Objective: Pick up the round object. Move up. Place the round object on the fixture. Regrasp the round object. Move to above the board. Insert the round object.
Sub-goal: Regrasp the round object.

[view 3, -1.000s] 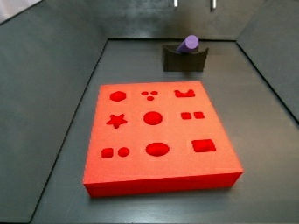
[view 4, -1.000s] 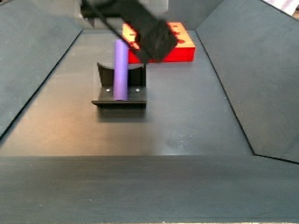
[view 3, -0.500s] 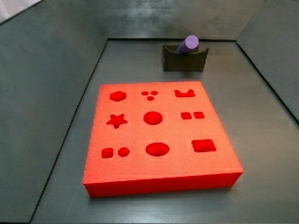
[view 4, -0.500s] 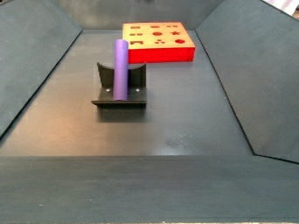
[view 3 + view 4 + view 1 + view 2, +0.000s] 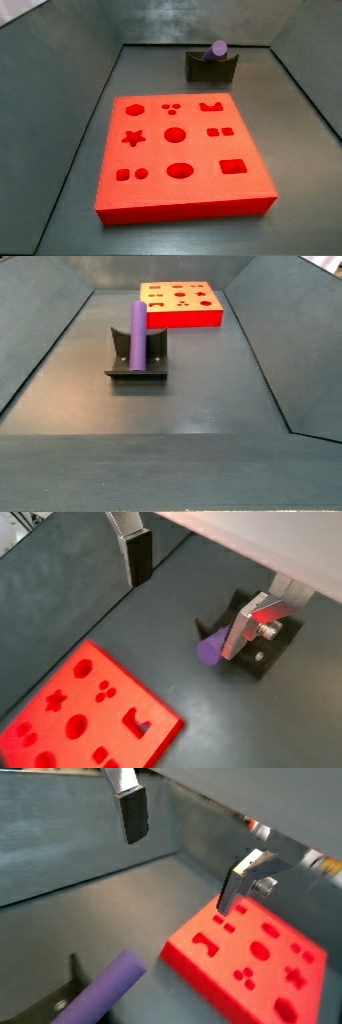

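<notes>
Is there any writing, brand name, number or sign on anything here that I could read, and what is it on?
None can be read in any view.
The board bears only shaped cut-outs, no letters.
The round object and the fixture under it are plain.
The gripper, open above the floor and seen only in the wrist views, shows silver fingers and black pads with no marking.

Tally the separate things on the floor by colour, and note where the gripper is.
Purple: 1, the round object, resting on the fixture.
Dark grey: 1, the fixture.
Orange-red: 1, the board.
Total: 3.
The gripper shows only in the wrist views, above the floor, jaws open and empty.
</notes>
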